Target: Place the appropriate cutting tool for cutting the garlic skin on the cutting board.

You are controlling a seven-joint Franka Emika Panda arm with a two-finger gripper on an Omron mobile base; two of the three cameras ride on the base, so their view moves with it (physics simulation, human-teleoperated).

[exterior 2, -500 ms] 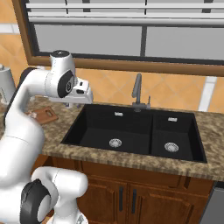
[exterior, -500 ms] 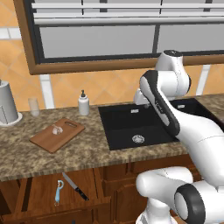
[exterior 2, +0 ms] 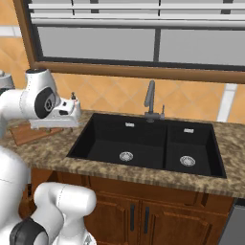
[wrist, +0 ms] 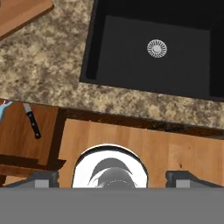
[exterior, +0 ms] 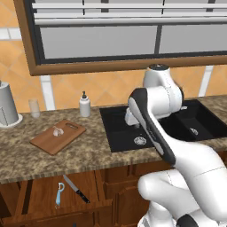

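Note:
The cutting tool [exterior: 76, 189], a slim knife with a black handle, lies in the open drawer [exterior: 42, 195] under the counter. It also shows at the left of the hand view as the knife [wrist: 31, 119]. The cutting board [exterior: 57, 136] rests on the counter with the garlic [exterior: 57, 131] on it; one corner of the board [wrist: 19, 11] reaches into the hand view. My gripper [wrist: 113, 178] is open and empty, its fingertips [wrist: 43, 178] far apart. It hangs above the sink's left front edge, right of the drawer and well above the knife.
A light-blue peeler [exterior: 59, 195] lies left of the knife in the drawer. The black double sink [exterior: 155, 126] takes up the counter's right part, with its tap [exterior 2: 150, 100] behind. A soap bottle [exterior: 84, 105], a glass [exterior: 34, 107] and a grey canister [exterior: 8, 106] stand at the wall.
The arm has swung a little to the left, toward the counter beside the sink. The knife, garlic and board have not moved.

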